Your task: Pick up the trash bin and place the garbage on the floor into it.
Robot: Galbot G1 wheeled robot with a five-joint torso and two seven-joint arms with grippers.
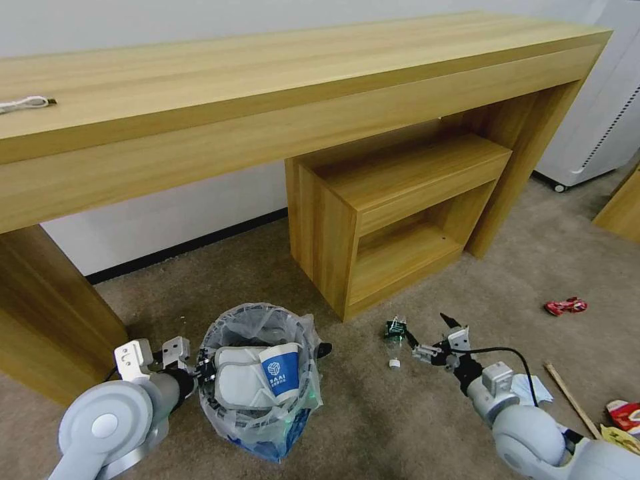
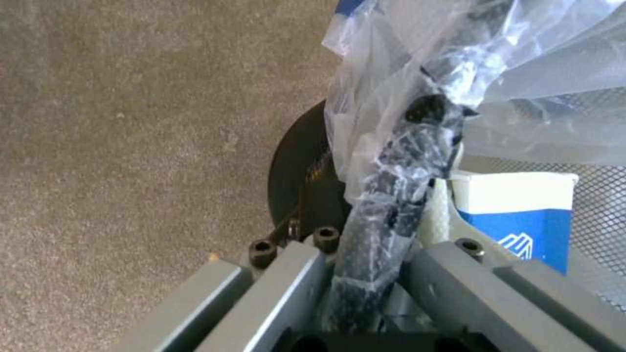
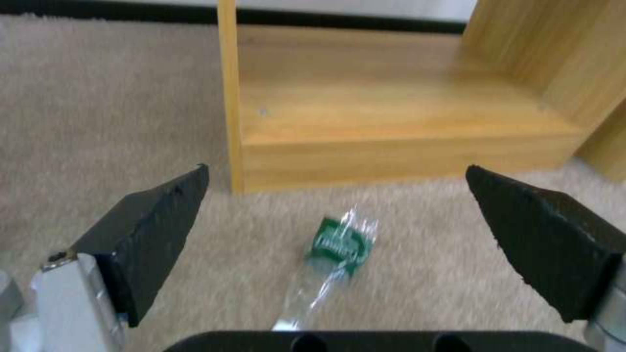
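The trash bin (image 1: 257, 373), a dark wire bin lined with a crinkly clear bag, is at the lower left over the beige floor (image 1: 373, 413). My left gripper (image 1: 200, 370) is shut on its bag-wrapped rim (image 2: 391, 205). Inside lie a white slipper (image 1: 237, 383) and a blue-white paper cup (image 1: 281, 372); the cup (image 2: 522, 215) also appears in the left wrist view. A crushed plastic bottle (image 1: 396, 331) with a green label lies on the carpet. My right gripper (image 1: 428, 331) hovers just right of it, open, and the bottle (image 3: 332, 254) lies between the two black fingers (image 3: 163, 230).
A low wooden cabinet (image 1: 393, 213) stands under the long desk (image 1: 267, 87), close behind the bottle. A red wrapper (image 1: 565, 306), a wooden stick (image 1: 570, 399), a tissue (image 1: 533, 390) and another wrapper (image 1: 623, 413) lie on the carpet at right. A white appliance (image 1: 600, 120) is at far right.
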